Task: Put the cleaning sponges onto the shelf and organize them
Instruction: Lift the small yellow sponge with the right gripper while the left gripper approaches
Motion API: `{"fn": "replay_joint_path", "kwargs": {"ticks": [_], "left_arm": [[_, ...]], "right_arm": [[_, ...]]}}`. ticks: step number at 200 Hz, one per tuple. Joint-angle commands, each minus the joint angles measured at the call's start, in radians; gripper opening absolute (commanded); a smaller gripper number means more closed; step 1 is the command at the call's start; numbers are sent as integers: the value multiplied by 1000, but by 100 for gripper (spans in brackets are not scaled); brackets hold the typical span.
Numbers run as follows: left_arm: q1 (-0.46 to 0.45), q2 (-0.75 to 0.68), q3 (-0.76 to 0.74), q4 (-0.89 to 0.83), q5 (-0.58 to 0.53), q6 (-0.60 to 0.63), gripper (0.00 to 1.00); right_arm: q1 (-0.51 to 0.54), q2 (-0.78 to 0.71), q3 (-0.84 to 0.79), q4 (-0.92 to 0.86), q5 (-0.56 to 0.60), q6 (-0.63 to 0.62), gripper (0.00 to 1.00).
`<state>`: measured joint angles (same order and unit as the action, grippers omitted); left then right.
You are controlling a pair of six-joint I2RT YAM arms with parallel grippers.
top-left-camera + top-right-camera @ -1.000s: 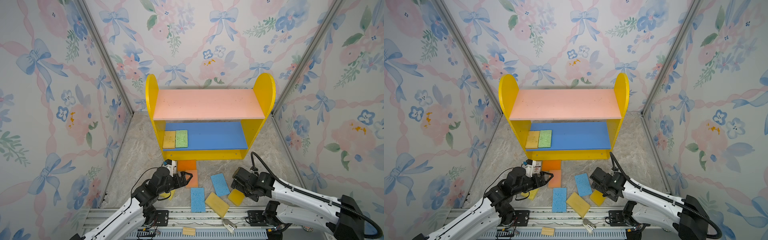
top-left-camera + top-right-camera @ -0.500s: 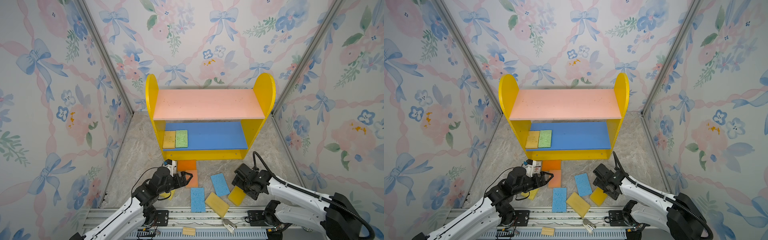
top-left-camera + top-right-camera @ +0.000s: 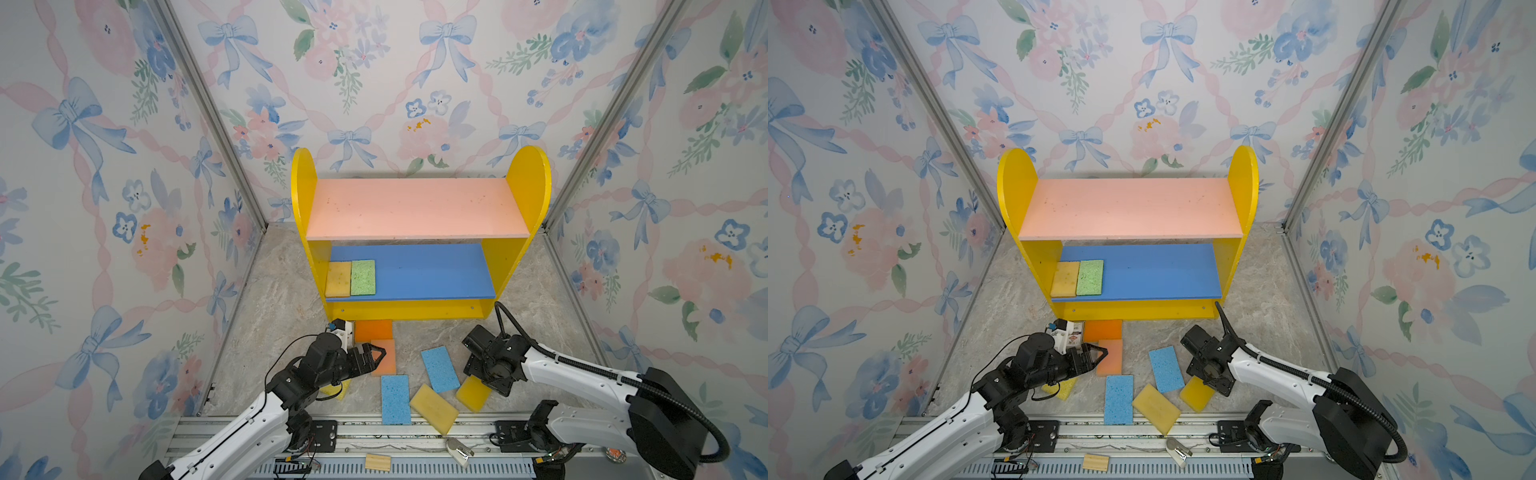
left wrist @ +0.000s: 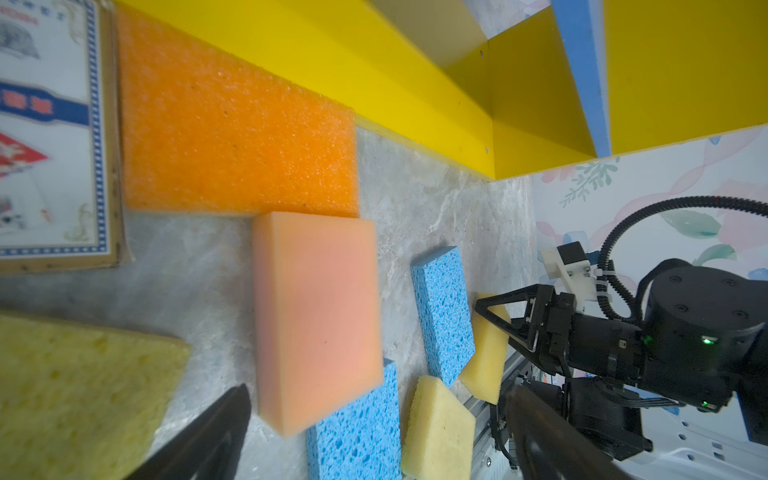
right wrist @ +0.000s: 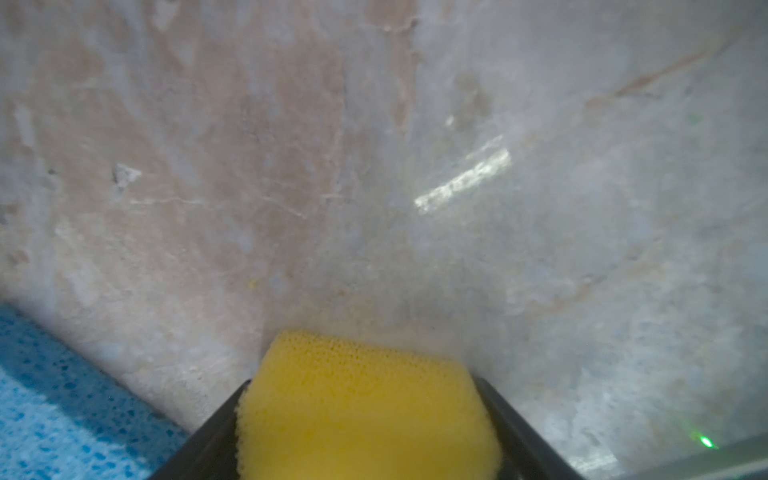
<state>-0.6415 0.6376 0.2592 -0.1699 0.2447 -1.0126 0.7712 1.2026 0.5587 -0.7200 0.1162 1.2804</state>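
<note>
The shelf [image 3: 530,183] stands at the back, its pink upper board bare. On its blue lower board a mustard sponge [image 3: 338,278] and a green sponge [image 3: 363,277] lie side by side at the left end. On the floor lie an orange sponge [image 3: 374,330], a peach sponge [image 4: 316,316], two blue sponges [image 3: 395,399] [image 3: 440,369] and a pale yellow sponge [image 3: 434,408]. Another yellow sponge [image 4: 75,390] lies partly under the left arm. My left gripper [image 4: 378,395] is open, low beside the peach sponge. My right gripper [image 5: 362,382] is shut on a yellow sponge [image 5: 365,415] on the floor.
A printed card box [image 4: 50,133] lies left of the orange sponge, close to the shelf's base. A metal rail [image 3: 374,432] runs along the front edge, with a small wooden block [image 3: 378,462] and a metal clip [image 3: 457,451] below it. Papered walls close in both sides.
My right gripper has shifted slightly over the yellow sponge and its jaws have closed in against the sponge's sides. The left arm has not moved.
</note>
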Motion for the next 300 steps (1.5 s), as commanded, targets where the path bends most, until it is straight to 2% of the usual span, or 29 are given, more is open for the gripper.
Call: {"fn": "replay_joint_path", "kwargs": {"ticks": [1, 47, 84, 112, 162, 221, 256, 279, 300], "left_arm": [[-1, 13, 18, 25, 24, 29, 98], [-6, 6, 19, 118, 103, 22, 98], [-40, 3, -2, 239, 159, -16, 98], [-121, 43, 2, 344, 139, -32, 98], [-226, 159, 34, 489, 111, -64, 98], [-247, 172, 35, 530, 111, -87, 84], [-247, 164, 28, 534, 107, -106, 84], [-247, 158, 17, 543, 100, -115, 82], [-249, 179, 11, 573, 119, -128, 67]], "right_arm": [[-19, 0, 52, 2, 21, -44, 76], [-53, -32, 156, -82, 51, -125, 73], [-26, -75, 271, -142, 58, -165, 71], [49, -57, 392, -126, 57, -218, 68], [220, 107, 627, -97, 53, -303, 66], [281, 209, 696, -38, 23, -318, 65], [284, 243, 709, -48, 38, -325, 65], [288, 250, 708, -6, 9, -320, 64], [302, 263, 732, 13, 8, -331, 64]]}}
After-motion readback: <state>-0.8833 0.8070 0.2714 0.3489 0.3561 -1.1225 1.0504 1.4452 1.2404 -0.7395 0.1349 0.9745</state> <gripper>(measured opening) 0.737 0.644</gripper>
